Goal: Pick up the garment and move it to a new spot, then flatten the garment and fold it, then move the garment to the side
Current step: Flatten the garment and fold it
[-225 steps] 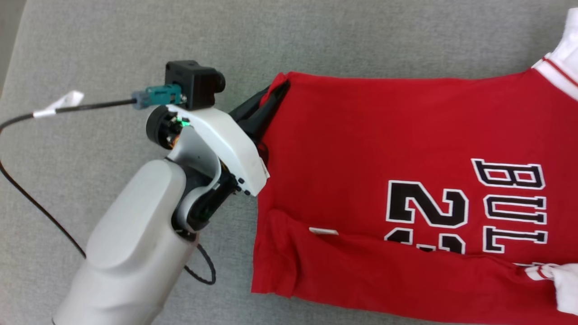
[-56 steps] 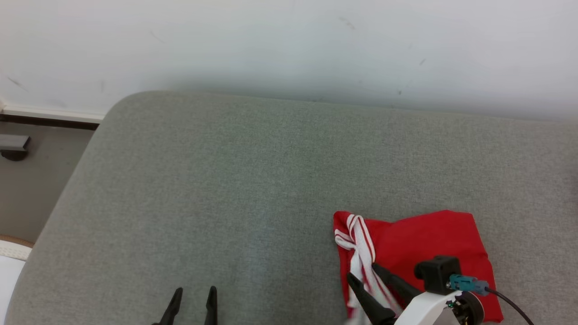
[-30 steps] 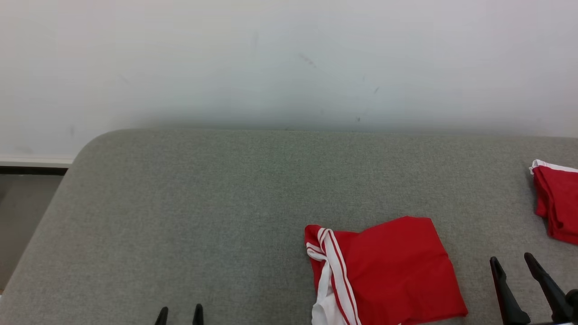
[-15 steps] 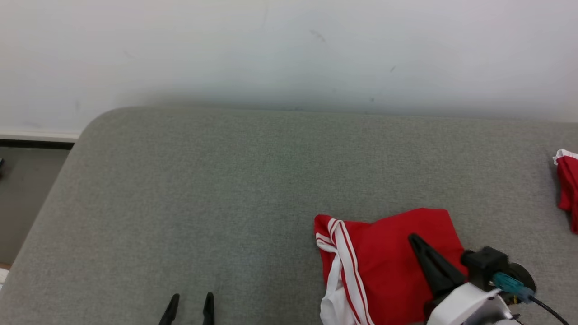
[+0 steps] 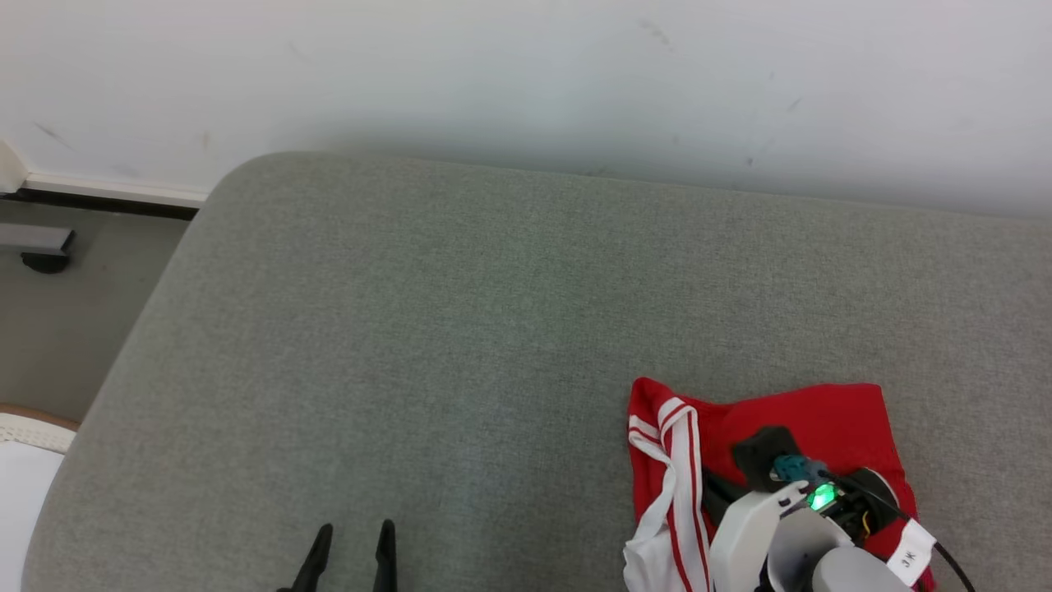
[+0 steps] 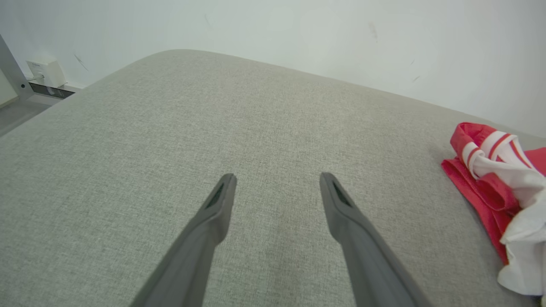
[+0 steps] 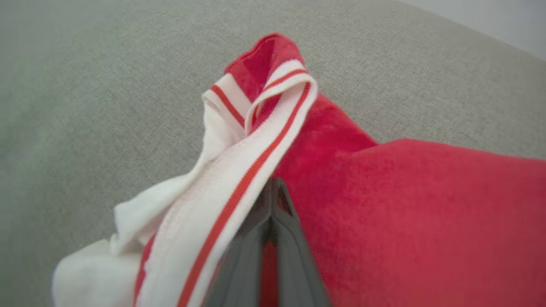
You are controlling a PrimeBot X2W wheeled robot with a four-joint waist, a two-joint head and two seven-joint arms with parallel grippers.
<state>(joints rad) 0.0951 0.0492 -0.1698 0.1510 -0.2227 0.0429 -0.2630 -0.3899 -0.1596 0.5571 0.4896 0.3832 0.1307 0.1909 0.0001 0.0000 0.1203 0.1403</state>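
Observation:
The garment (image 5: 830, 419) is a red jersey folded into a small bundle with white, red-striped trim, lying on the grey cushion (image 5: 460, 329) at the lower right. My right gripper (image 5: 708, 483) sits on top of it, mostly hidden beneath its own white wrist. In the right wrist view the two fingers (image 7: 273, 189) are pressed together, with red cloth (image 7: 405, 204) showing between them just beside the striped trim. My left gripper (image 5: 355, 538) hovers open over bare cushion at the bottom left, well away from the garment (image 6: 482, 187); its fingers (image 6: 277, 179) hold nothing.
The cushion's rounded left corner drops to a grey floor with a dark bracket (image 5: 37, 247). A white round object (image 5: 20, 485) shows at the lower left edge. A pale wall (image 5: 526, 74) runs along the cushion's far side, with a small box (image 6: 45, 72) on it.
The head camera has swung about. My right gripper, open beside the garment a second ago, moved over it and shut by the striped trim. The left gripper stays open.

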